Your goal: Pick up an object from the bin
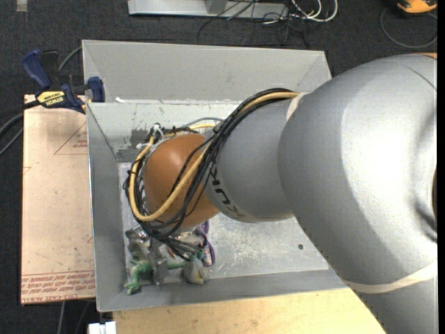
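Reaching into the grey metal bin (208, 72) from the right and hanging the gripper (158, 257) low over the near left corner, beneath the wrist's orange cover (174, 172) and its looped cables (233, 120); not being able to tell the gripper's opening, nor any load in it, with cover and cables masking most of it. Finding a small heap of loose things right at the gripper: a green, ragged-looking piece (138, 275) just to its left, close against the bin's left wall, a pale rounded lump (195, 273) just to its right near the front wall, and a scrap of purple (206, 245) just behind that lump. Treating the green piece as the likeliest candidate, seemingly lying nearest the gripper, though not claiming any reach for it. Judging it light and probably soft or springy, so likely yielding under a squeeze rather than slipping out; judging the pale lump firmer, smoother and more apt to roll away. Favouring a hold across the green piece's thickest middle instead of its thin ends, and approaching from the side away from the wall, given the cramped room in that corner; watching for neighbours getting dragged up along with it
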Available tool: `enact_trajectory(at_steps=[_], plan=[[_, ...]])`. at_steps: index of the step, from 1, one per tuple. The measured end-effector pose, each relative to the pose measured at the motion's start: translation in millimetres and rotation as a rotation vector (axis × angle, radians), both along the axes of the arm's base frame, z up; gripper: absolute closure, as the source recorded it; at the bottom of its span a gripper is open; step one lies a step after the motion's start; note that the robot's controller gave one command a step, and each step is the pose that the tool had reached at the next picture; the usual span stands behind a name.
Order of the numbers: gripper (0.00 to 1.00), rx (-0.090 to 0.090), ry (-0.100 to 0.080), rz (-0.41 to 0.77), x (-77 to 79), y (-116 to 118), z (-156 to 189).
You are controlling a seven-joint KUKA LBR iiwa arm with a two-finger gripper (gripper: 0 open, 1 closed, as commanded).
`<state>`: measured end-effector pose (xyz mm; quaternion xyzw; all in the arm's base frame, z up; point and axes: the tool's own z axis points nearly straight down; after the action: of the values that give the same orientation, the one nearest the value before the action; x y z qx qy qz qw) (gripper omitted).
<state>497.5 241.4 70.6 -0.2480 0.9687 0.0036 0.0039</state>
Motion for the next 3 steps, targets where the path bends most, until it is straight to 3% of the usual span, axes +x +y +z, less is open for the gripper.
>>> enact_trajectory(at_steps=[2, 3], plan=[[1.0, 0.0, 0.0, 0.001, -0.2, 0, 0], [1.0, 0.003, -0.004, -0.019, 19.8, 2, 0]])
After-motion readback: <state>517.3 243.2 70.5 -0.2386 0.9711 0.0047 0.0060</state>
